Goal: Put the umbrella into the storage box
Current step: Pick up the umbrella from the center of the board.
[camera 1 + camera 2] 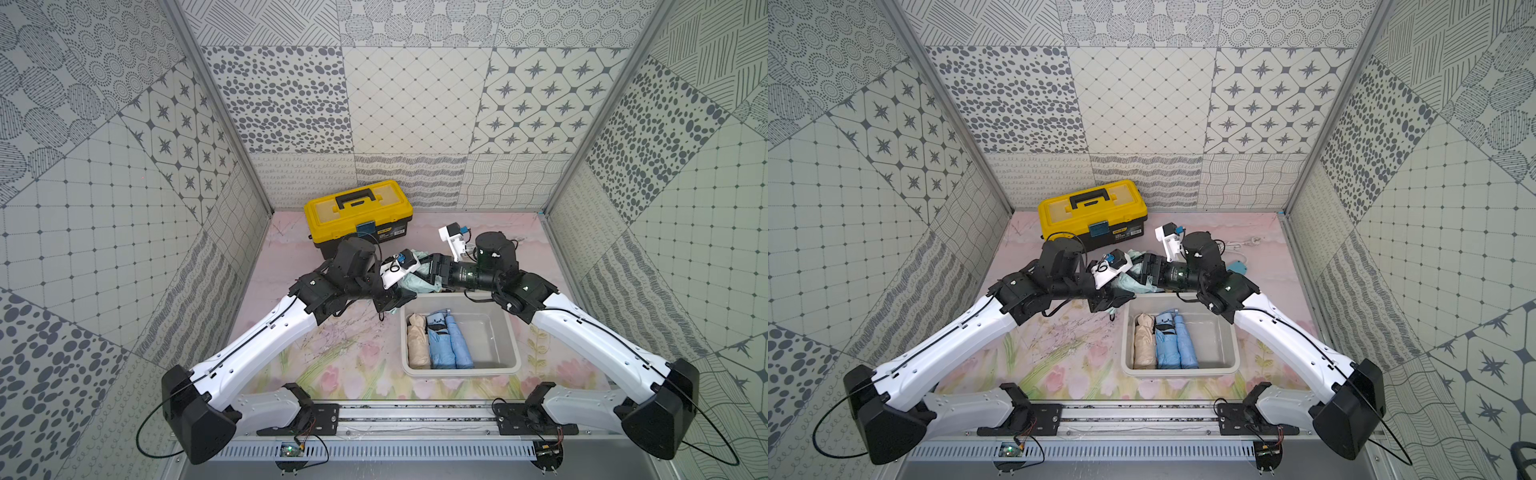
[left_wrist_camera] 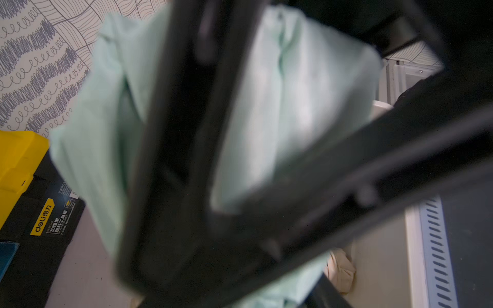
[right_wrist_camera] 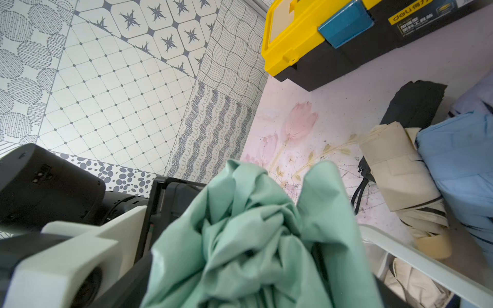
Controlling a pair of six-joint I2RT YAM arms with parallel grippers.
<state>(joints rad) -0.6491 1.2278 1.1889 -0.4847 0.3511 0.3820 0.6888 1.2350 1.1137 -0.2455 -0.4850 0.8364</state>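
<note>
The crumpled mint-green fabric umbrella [image 3: 253, 234] sits between both tools, just behind the far rim of the white rounded plastic storage box [image 1: 486, 332]. The left tool [image 1: 405, 298] is clamped partway onto it. The right tool [image 1: 432, 272] flanks the fabric, but I cannot tell whether it grips. In the box, a folded beige umbrella [image 1: 417, 343] and two folded blue umbrellas [image 1: 451, 345] crowd the left wall, and the right half is bare. A yellow-and-black toolbox [image 1: 357, 212] stands behind on the floral bench [image 1: 332, 345], near the patterned back wall.

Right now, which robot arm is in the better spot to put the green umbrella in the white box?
Probably the left. The left gripper is closed on the green umbrella right beside the far rim of the storage box. The right gripper is at the umbrella too, but fabric hides its grip.
</note>
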